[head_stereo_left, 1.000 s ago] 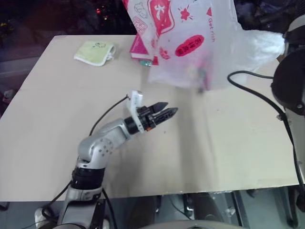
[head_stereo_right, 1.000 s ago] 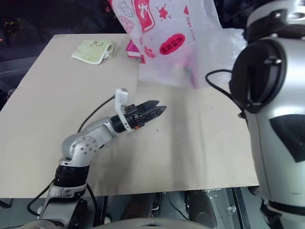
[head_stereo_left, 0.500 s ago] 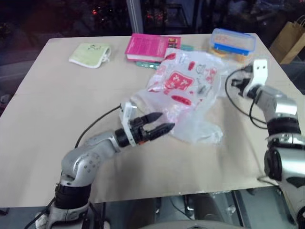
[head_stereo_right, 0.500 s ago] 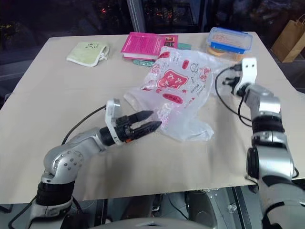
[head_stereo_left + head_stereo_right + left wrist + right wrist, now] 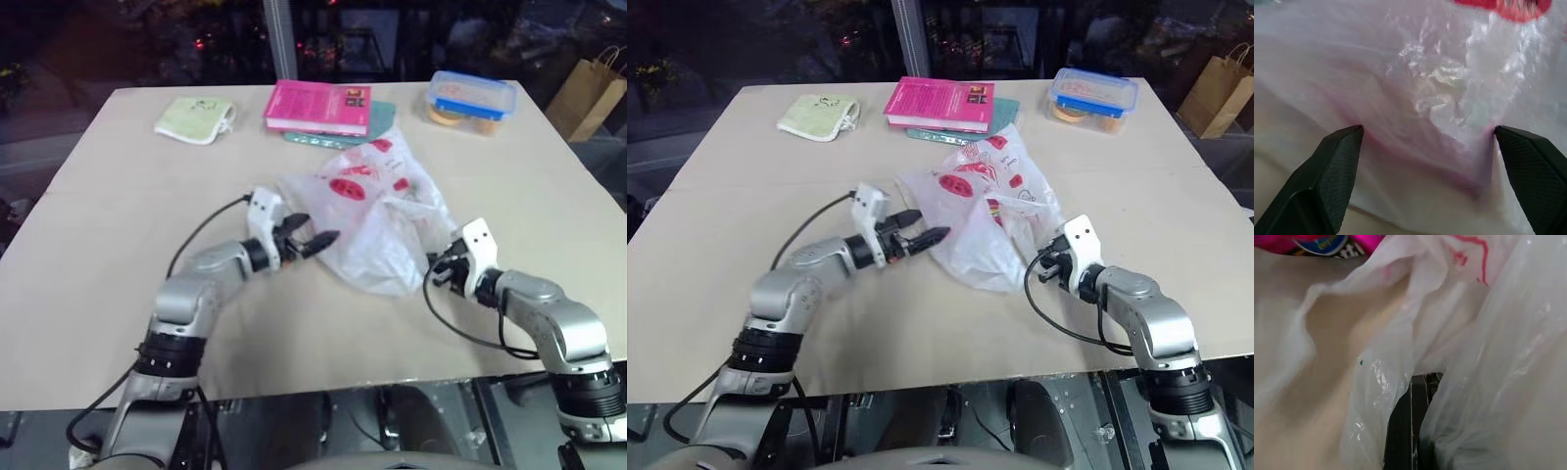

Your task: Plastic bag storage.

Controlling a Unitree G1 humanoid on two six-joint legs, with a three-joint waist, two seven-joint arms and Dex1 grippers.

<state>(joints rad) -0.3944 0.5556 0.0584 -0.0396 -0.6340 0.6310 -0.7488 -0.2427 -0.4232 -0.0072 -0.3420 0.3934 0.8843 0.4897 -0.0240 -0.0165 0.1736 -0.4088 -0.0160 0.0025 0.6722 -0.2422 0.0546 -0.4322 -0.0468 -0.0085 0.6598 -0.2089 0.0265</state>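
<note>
My left gripper [image 5: 318, 242] is spread wide, fingers [image 5: 1332, 171] apart with the bag [image 5: 377, 220] right in front of them, crinkly plastic bulging between the tips but nothing pinched. My right gripper [image 5: 1415, 431] is clamped shut on the bag's other edge, plastic bunched around the black fingers. So the bag sits crumpled on the table [image 5: 108, 245] between my two grippers, red ovals facing up. Using the bag as my landmark: a pink book [image 5: 318, 106] lies just behind it, a green cloth [image 5: 194, 116] is well off behind it toward my left, and a clear box with a blue lid [image 5: 470, 100] is behind it toward my right.
</note>
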